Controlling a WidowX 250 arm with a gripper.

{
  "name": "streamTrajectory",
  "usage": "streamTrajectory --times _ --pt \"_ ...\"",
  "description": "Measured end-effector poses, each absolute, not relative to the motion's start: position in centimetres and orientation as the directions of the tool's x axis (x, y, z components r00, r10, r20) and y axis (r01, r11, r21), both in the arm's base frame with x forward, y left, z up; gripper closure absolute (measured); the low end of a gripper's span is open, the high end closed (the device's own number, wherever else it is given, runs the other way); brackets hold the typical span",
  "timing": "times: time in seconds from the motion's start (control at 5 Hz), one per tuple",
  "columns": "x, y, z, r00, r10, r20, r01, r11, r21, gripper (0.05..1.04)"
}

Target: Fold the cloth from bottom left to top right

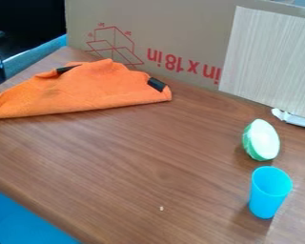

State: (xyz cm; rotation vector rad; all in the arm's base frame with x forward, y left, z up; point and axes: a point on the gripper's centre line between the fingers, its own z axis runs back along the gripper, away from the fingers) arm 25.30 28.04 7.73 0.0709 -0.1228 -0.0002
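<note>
Camera view: blue cup (268,196) near green-white object (262,140).

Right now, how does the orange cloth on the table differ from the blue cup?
The orange cloth lies low and rumpled, while the blue cup stands upright with its open mouth up. The cloth shows black patches and a darker smudge; the cup is one plain blue. The cloth spreads over a wide stretch of table, whereas the cup takes up only a small spot. Both rest on the same brown wooden table.
</note>
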Motion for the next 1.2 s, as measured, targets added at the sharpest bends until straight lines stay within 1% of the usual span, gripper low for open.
streamTrajectory --times 0.2,0.4,0.6,0.8,1.0,1.2 --pt "24.8 27.7 5.4 0.997 -0.002 0.081 -0.004 0.997 0.078 0.083" --pt "24.8 27.7 3.4 0.998 0.008 0.065 -0.014 0.995 0.096 0.083" --pt "24.9 28.1 3.2 0.997 0.014 0.075 -0.023 0.992 0.125 0.083" --pt "24.9 28.0 3.1 0.997 0.013 0.076 -0.022 0.993 0.12 0.083" --pt "24.7 28.2 2.2 0.998 0.015 0.059 -0.021 0.995 0.096 0.13" --pt "24.4 28.7 2.4 0.997 0.026 0.067 -0.033 0.995 0.096 0.395"
